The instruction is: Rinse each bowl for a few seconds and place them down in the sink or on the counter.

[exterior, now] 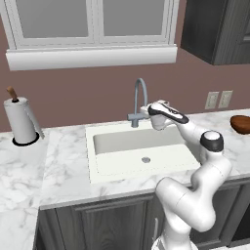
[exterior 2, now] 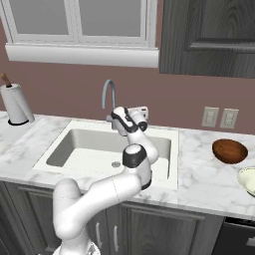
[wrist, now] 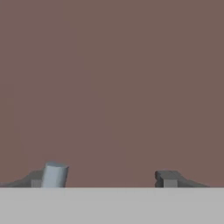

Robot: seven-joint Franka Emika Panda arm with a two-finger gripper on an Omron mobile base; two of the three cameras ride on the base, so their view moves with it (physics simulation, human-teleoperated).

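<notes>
Gripper [wrist: 105, 179] wide apart, holding nothing, up by faucet [exterior: 140, 100] at frame middle. Brown bowl [exterior 2: 229, 151] on counter [exterior 2: 204, 174], far right. Sink [exterior: 141, 149] in middle.

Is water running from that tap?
Off, it seems: no stream falls from the faucet into the dry-looking sink.

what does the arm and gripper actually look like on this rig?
The arm is glossy white with rounded, bulbous links and dark grey joint caps, one a round cap near the elbow. The hand carries a black band along its white housing. The gripper ends in two small dark grey finger tips. No cables or markings visible.
</notes>
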